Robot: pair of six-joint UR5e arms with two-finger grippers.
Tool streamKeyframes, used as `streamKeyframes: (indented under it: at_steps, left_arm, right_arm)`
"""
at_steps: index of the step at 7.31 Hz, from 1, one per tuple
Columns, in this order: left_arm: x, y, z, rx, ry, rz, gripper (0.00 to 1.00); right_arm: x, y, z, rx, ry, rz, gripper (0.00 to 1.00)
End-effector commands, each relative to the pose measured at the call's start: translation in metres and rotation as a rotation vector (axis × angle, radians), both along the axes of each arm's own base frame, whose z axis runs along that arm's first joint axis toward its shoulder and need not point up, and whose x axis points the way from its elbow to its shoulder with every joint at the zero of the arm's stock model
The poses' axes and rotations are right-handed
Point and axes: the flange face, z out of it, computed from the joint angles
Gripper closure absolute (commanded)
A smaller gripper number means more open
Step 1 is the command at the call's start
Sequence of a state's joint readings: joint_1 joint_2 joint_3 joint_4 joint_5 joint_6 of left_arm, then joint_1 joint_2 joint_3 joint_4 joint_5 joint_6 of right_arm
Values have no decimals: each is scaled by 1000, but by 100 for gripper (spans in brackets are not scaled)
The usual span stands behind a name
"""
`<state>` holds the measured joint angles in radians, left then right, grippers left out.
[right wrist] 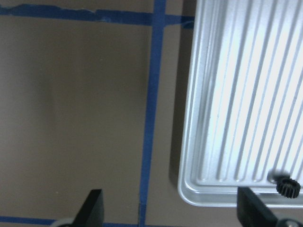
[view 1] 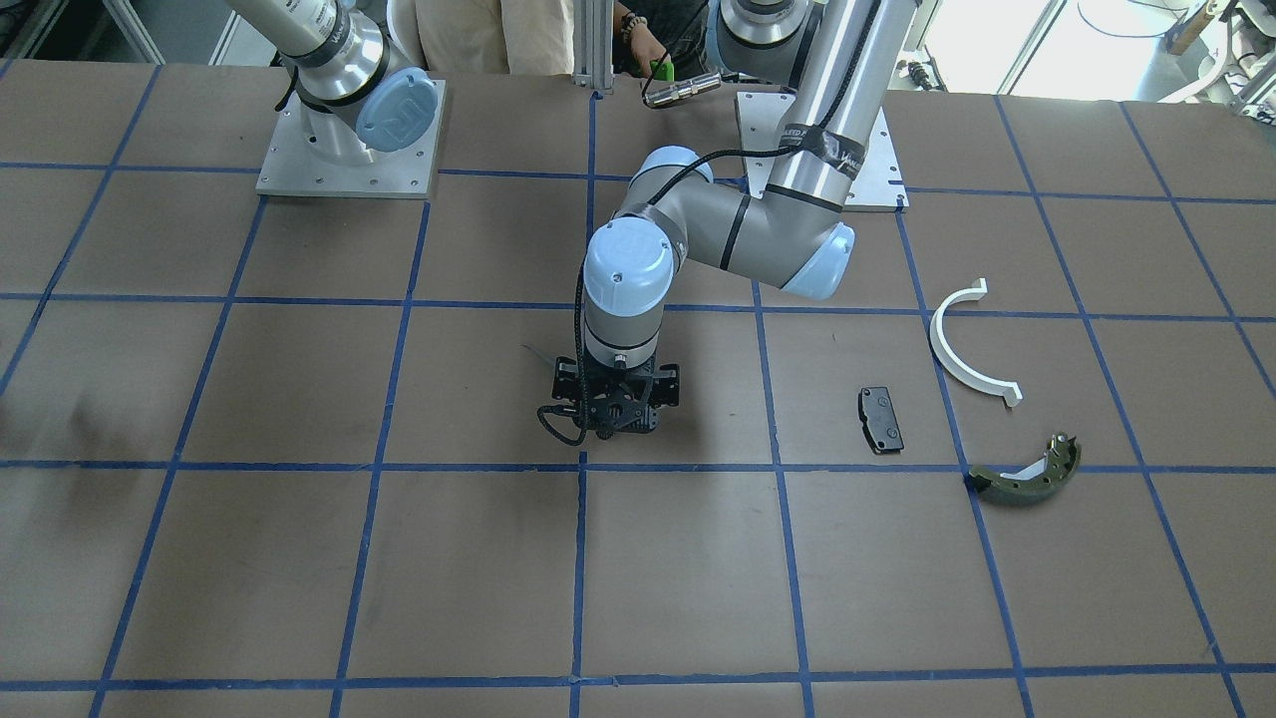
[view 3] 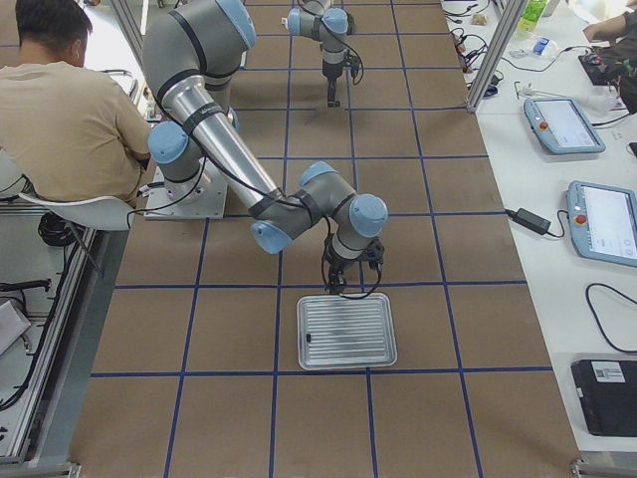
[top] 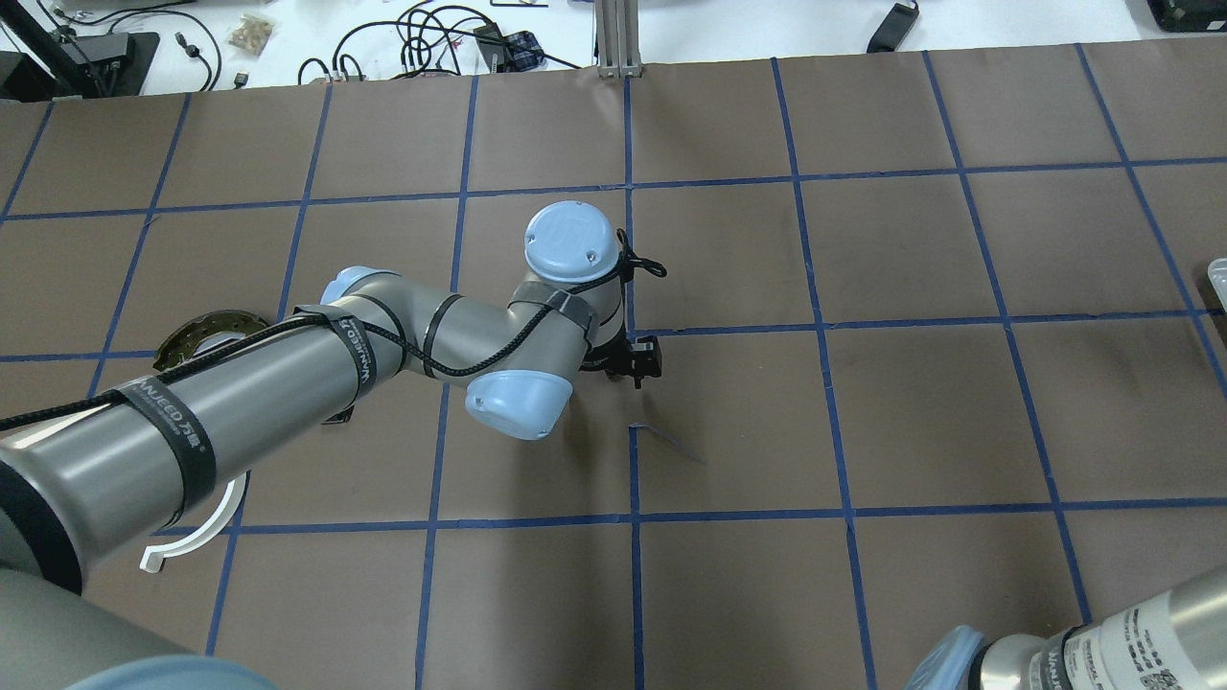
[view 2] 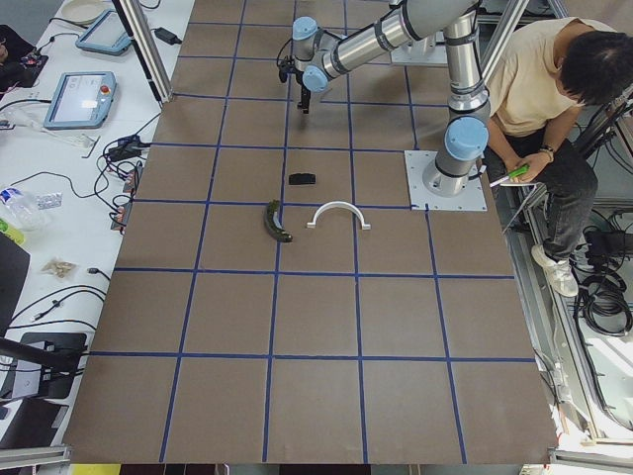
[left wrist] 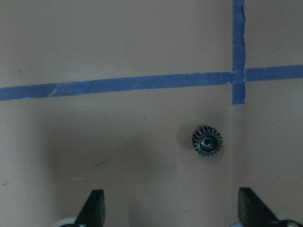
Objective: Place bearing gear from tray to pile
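A: Progress?
B: Unfinished. Small black toothed gear (left wrist: 207, 141) lies on brown table (left wrist: 118, 47) under left gripper (left wrist: 171, 202), jaws released, well apart from parts pile (view 1: 880, 419).
A: Tray?
B: Second gear (right wrist: 287, 184) in ribbed silver tray (right wrist: 227, 94); right gripper (right wrist: 170, 202) spread, empty.

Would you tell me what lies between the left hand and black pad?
Front-facing view: from left hand to black pad, only bare table and one blue tape line.

Two bearing gears are counted: table gear (left wrist: 207, 141), tray gear (right wrist: 287, 185). One ribbed metal tray (view 3: 346, 331) is noted. In the pile, three parts are tallied: one white half-ring (view 1: 940, 349), one black pad (view 1: 880, 419), one olive brake shoe (view 1: 1009, 493). Two grippers are logged: left gripper (left wrist: 171, 190), right gripper (right wrist: 169, 190). One taped table (view 1: 299, 558) is recorded.
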<state>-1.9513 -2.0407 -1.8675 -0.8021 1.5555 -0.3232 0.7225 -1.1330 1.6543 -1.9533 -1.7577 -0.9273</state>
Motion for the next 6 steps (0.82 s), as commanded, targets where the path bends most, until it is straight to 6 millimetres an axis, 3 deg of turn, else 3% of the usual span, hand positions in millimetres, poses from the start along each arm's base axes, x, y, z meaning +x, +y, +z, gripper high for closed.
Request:
streamKeyframes:
  at_steps: [1,2,4,5,6]
  left_arm:
    - [-5,-5,-6,-33,11,-6,2]
    - [-5,-7,-5,-54,20,-4,2]
    - [-5,-8,-4,-61,16,-5,16]
    - [-5,-7,-5,-57,13,-1,61]
    - [-4,-7,-3,-59,12,-1,95]
  right_arm:
    - [-53,13,-33,5,-22,100,0]
    - [-69,8,-30,1,-5,119,0]
    - [-112,18,-45,46,3,148,6]
    - [-124,17,-51,45,3,140,12]
    - [-130,17,-54,49,6,136,23]
